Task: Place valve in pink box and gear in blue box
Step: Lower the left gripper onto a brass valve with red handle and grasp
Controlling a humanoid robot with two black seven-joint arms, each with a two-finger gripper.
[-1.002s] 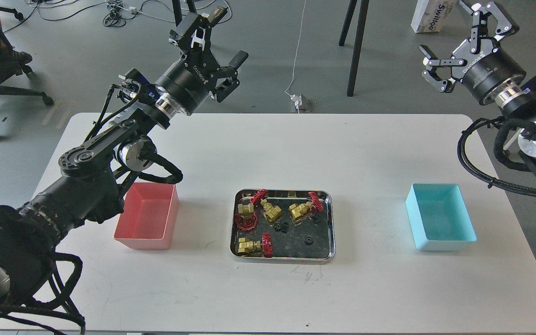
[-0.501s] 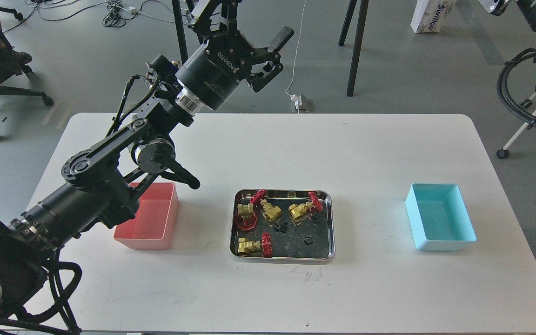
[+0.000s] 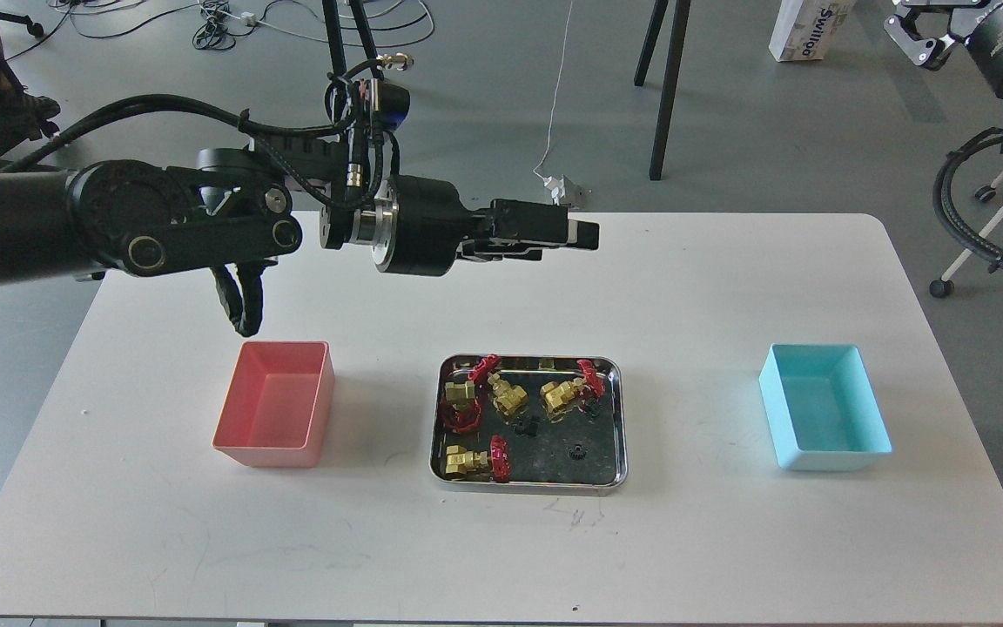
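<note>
Your left gripper (image 3: 584,233) points toward 3 o'clock, whether parted or together you cannot tell, above the matte white counter (image 3: 693,287); brass-gold, red-wheeled valves (image 3: 470,460) and tiny black toothed gears (image 3: 577,451) lie in the shiny steel tray (image 3: 616,418).

Left hand (image 3: 584,235) swung level above the table; right arm rose toward the frame's top.

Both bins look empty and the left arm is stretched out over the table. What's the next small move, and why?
Probably swing the left gripper forward and down toward the steel tray, aiming at a valve. It hangs level over the far part of the table, behind the tray, holding nothing. All four valves and the gears lie in the tray; the pink box and blue box are empty.
</note>
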